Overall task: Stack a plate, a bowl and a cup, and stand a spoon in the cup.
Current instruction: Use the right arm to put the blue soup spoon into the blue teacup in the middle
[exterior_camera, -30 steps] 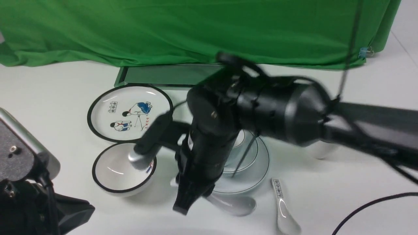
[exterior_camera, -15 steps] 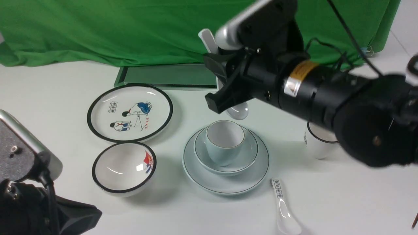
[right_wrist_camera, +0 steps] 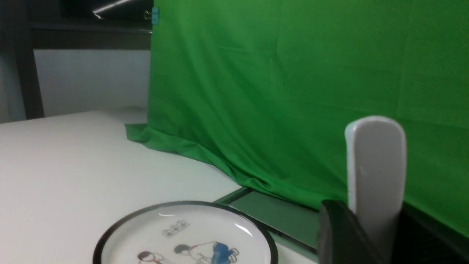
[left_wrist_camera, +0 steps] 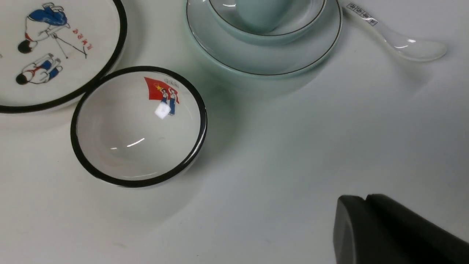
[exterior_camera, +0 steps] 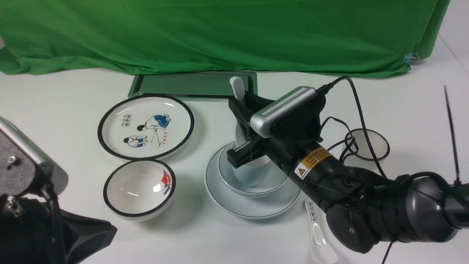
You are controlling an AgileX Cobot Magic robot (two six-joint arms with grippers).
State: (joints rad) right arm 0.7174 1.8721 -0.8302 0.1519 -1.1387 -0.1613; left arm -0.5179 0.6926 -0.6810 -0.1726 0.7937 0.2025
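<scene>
Down comes the right end effector (exterior_camera: 242, 132), clamped on the spoon (exterior_camera: 237, 88), whose scoop now dips into the cup (exterior_camera: 252, 176); only release remains.

We see a black right arm (exterior_camera: 366, 205) with round joints, a yellow warning label (exterior_camera: 312, 162), a ribbed silver camera (exterior_camera: 283, 106) and looping black cables (exterior_camera: 361, 114).
</scene>
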